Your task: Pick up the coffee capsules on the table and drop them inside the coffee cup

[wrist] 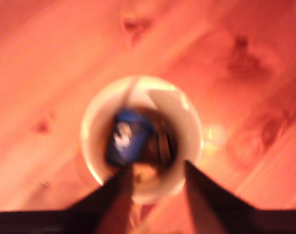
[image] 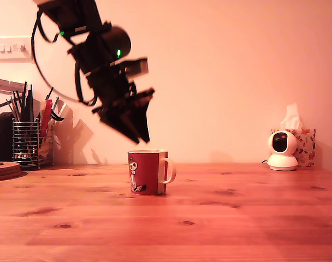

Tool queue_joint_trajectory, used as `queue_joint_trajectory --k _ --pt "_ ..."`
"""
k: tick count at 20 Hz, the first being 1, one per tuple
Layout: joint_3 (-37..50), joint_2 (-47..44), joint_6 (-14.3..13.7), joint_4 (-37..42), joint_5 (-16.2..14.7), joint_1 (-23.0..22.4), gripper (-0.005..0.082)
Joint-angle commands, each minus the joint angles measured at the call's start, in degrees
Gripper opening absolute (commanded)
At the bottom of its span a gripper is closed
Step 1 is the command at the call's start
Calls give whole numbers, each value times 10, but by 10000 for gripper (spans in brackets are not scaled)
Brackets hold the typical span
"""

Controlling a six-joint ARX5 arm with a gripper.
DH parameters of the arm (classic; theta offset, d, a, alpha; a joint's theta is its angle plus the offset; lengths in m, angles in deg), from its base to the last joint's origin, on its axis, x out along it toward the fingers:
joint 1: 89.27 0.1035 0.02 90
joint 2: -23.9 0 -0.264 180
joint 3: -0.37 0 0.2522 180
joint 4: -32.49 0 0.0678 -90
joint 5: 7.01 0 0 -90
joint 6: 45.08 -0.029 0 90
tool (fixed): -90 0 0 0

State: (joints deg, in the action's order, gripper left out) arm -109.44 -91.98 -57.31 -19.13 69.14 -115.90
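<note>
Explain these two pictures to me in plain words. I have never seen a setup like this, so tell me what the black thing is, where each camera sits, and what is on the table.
The black thing is a robot arm ending in a gripper, a two-fingered claw. One picture comes from a camera standing on the table, looking sideways. The other comes from a camera on the arm's wrist, looking down at a slant past the two dark fingers.

The gripper hangs just above a red mug with a white handle. Looking down into it, you see a blue coffee capsule with something dark beside it; the picture is too blurred to say more. The fingers stand apart and hold nothing.

Behind are a wire utensil holder, a small white camera and a tissue box.
</note>
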Motion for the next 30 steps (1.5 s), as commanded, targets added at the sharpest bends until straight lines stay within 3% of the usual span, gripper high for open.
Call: queue_joint_trajectory --k 1,4,10,16,20,30 --pt "2 6 -2 -10 -1 3 -20" --pt "2 22 -2 -23 -9 13 -20" --pt "12 59 0 -27 -58 63 -20" --pt "99 147 19 37 -58 104 -20" --pt "192 210 48 108 -43 117 -20" --pt "403 394 106 215 37 128 -20"
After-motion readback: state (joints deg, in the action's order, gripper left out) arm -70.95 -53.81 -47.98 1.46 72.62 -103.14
